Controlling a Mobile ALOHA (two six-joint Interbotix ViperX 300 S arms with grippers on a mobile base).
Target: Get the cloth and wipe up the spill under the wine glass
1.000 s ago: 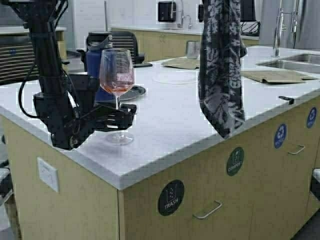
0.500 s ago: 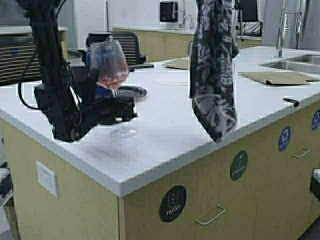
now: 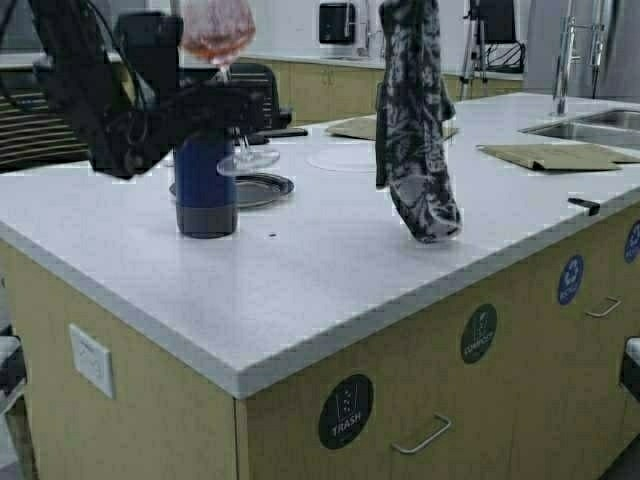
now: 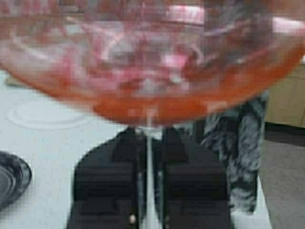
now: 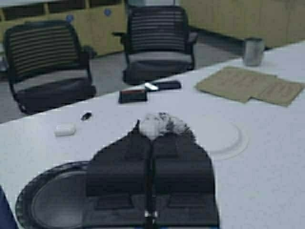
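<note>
Nearest on the bench (image 3: 330, 290), toward four o'clock from its middle, the cloth (image 3: 415, 150) hangs in a long drape with its lowest fold just touching the white surface. Held from above like this, it seems ready to be dragged over the wet patch, though no spill can be made out on the top. The right pincer (image 5: 150, 143) is closed on the cloth's gathered top, a tuft of it bunched between the fingers in the right wrist view. Farther back, around ten o'clock, the wine glass (image 3: 222, 60) is lifted well clear of the bench, probably to expose the spot beneath it. The left pincer (image 4: 149, 167) is clamped narrowly on its stem, just under the pink-filled bowl. A dark blue bottle (image 3: 205, 190) stands below it.
</note>
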